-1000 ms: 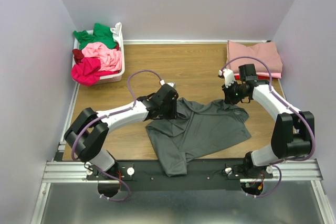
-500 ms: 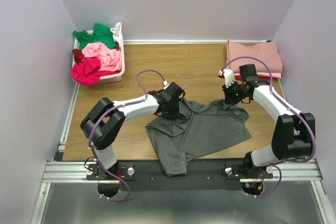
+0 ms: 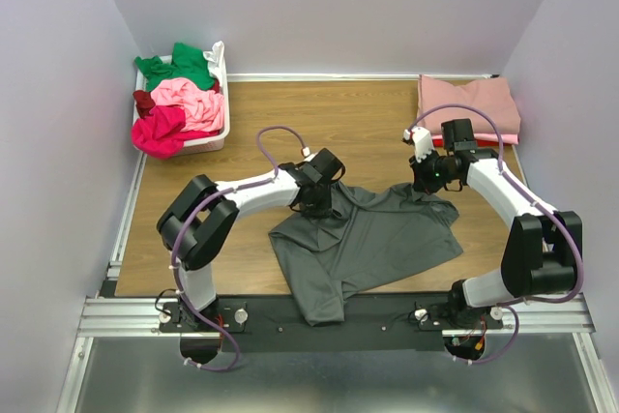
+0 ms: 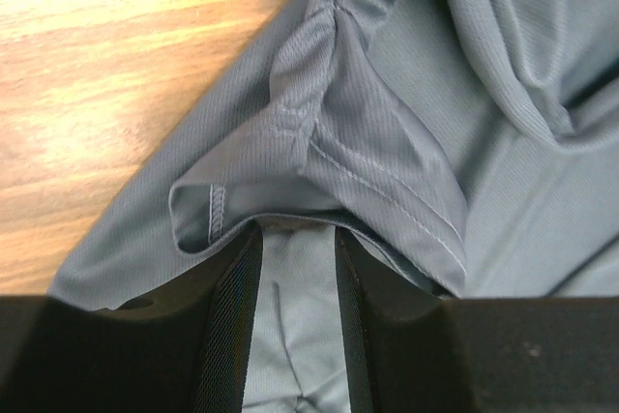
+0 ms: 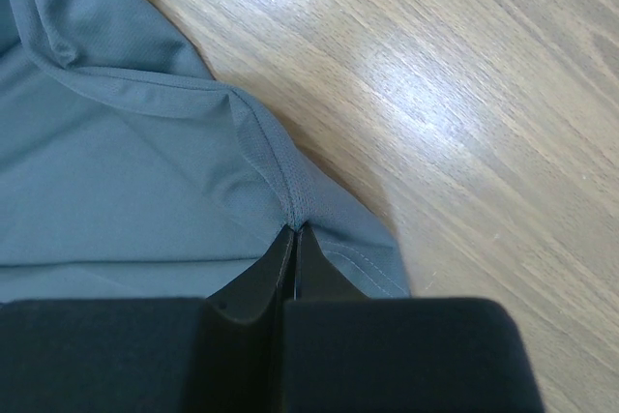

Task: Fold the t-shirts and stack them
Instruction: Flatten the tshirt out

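Observation:
A dark grey t-shirt (image 3: 377,239) lies crumpled on the wooden table (image 3: 348,118), its lower part hanging over the near edge. My left gripper (image 3: 317,202) is at the shirt's upper left corner. In the left wrist view the left gripper (image 4: 297,234) is open, its fingers (image 4: 232,316) astride a fold of the grey cloth (image 4: 406,142) by a hemmed sleeve. My right gripper (image 3: 426,181) is at the shirt's upper right edge. In the right wrist view the right gripper (image 5: 295,231) is shut on a seam of the grey shirt (image 5: 116,171).
A white basket (image 3: 221,63) at the back left holds green (image 3: 179,65), light pink (image 3: 189,99), maroon and magenta (image 3: 160,131) shirts. A folded dusty rose shirt (image 3: 469,103) lies on a red one at the back right. Purple walls close in three sides.
My left arm has swung to the right and reached further onto the shirt's upper left part. The right gripper and the shirt have stayed put.

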### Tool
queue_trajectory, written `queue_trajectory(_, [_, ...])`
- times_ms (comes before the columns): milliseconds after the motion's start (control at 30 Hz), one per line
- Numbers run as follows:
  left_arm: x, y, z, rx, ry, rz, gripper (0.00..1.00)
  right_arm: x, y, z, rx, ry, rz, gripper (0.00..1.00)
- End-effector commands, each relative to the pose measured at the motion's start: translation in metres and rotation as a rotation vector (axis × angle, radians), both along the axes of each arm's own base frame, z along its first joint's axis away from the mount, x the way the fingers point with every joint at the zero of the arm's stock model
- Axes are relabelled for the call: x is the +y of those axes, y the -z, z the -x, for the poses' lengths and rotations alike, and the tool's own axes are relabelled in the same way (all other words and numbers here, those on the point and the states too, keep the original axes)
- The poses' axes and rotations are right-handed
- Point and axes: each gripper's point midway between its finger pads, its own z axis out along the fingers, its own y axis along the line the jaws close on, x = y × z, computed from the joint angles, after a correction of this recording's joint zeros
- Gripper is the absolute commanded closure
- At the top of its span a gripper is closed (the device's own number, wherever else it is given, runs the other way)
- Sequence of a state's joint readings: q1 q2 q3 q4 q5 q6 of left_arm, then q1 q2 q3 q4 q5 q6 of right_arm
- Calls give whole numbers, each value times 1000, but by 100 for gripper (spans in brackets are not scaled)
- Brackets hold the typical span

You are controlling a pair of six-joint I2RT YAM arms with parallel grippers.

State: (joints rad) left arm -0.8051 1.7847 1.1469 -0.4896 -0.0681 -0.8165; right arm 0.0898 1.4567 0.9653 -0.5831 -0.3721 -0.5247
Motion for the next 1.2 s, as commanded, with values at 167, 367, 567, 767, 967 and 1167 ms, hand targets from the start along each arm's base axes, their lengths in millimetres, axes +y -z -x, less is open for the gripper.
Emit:
queue_trajectory(167, [-1, 5, -13, -8, -32, -69, 56, 5, -6, 2, -25, -24, -35, 95])
queue_trajectory(367, [7, 5, -14, -29, -44, -152, 56, 6, -7, 4, -26, -27, -41, 95])
queue_trajectory(567, [4, 15, -11, -13, -27, -173, 57, 6, -6, 4, -25, -31, -42, 95])
queue_trajectory(767, [0, 19, -10, -17, -15, -194, 71, 6, -5, 5, -24, -32, -41, 95])
queue_trajectory(967, [1, 6, -14, -50, -9, -215, 91, 7, -6, 5, -26, -34, -44, 95])
queue_trajectory(1167, [4, -18, -15, -93, 17, -225, 91, 6, -6, 5, -24, -32, -44, 95])
